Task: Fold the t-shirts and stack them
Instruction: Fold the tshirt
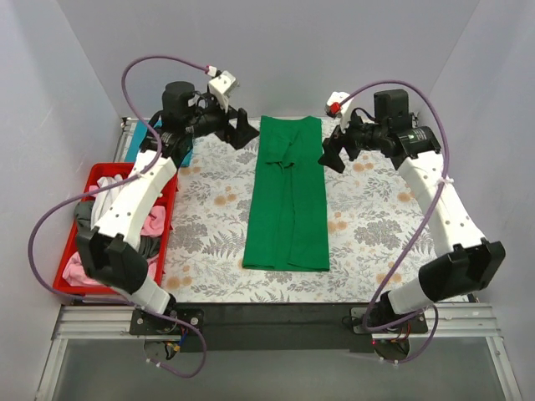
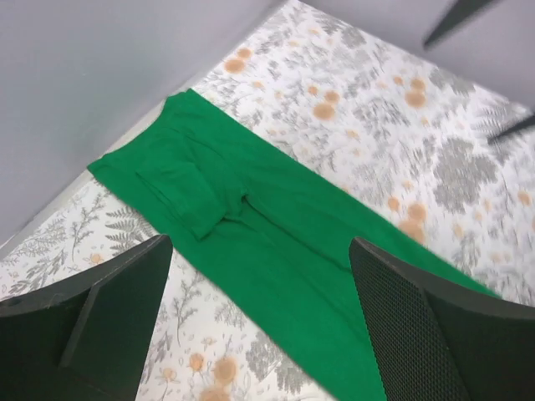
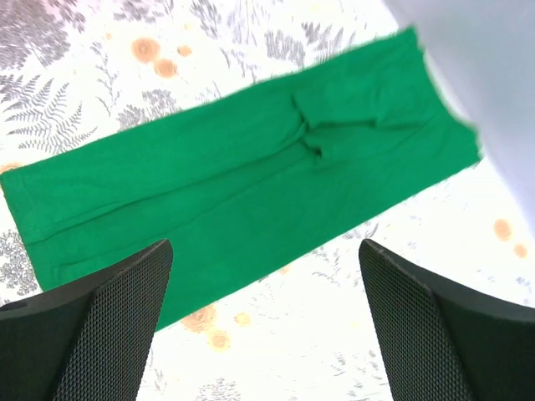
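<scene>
Looking down, I see the green t-shirt (image 1: 287,196) folded into a long strip; the left gripper (image 1: 241,132) and right gripper (image 1: 333,153) flank its far end, both spread wide and empty.

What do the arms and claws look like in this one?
The left arm and right arm have white links and black joints. A purple cable loops along each. The left claw and right claw are black, with wide fingers whose pads carry a fine mesh texture.
</scene>
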Robot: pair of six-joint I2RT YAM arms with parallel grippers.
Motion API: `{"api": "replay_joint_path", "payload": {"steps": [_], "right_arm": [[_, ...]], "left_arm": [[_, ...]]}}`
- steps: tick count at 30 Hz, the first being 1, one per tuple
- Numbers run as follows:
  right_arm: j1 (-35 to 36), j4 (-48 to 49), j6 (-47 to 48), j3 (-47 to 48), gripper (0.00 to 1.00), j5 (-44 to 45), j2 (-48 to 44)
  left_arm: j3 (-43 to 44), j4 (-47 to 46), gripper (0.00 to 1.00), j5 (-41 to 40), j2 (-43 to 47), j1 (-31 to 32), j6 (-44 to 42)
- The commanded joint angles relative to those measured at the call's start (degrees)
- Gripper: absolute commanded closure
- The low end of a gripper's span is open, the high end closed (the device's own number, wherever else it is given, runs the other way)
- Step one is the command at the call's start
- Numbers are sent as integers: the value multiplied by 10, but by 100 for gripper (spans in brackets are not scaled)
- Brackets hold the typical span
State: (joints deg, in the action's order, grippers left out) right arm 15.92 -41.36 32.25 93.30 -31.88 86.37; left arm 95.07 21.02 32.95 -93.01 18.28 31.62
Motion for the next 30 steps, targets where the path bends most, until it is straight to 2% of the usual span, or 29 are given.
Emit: {"api": "replay_joint_path", "payload": {"steps": [1, 3, 4, 5, 7, 8, 9, 10, 11, 12, 14, 15, 18, 30], "right_arm": [[12, -15, 59, -22, 2, -35, -17], [31, -46, 91, -77, 3, -35, -44], [62, -51, 125, -104, 4, -20, -58], [80, -51, 141, -136, 5, -9, -89], [140, -45, 175, -246, 7, 23, -124], [161, -30, 178, -285, 12, 46, -152], [182, -18, 177, -318, 15, 46, -166], [218, -6, 169, -384, 18, 65, -187], [235, 8, 164, -410, 21, 73, -196], [248, 40, 159, -434, 28, 81, -204], [282, 68, 156, -491, 36, 106, -218], [287, 91, 157, -508, 43, 113, -220], [293, 103, 164, -548, 51, 111, -223], [303, 158, 188, -621, 54, 149, -193]], "left_arm": [[-80, 81, 13, 81, 53, 5, -145], [-160, 126, 13, 98, 94, 14, -210], [-193, 127, 12, 99, 144, 25, -247], [-264, 127, 12, 99, 165, 31, -268], [-328, 128, 14, 71, 207, 69, -312], [-381, 134, 16, 66, 236, 97, -344], [-412, 137, 19, 63, 249, 98, -361], [-462, 128, 25, 62, 274, 125, -377], [-462, 128, 28, 64, 282, 135, -377], [-504, 110, 30, 63, 289, 144, -376], [-533, 70, 37, 48, 294, 174, -353], [-548, 60, 41, 48, 289, 184, -351], [-569, 33, 50, 40, 273, 211, -371], [-629, -50, 52, 13, 212, 240, -394]]}}
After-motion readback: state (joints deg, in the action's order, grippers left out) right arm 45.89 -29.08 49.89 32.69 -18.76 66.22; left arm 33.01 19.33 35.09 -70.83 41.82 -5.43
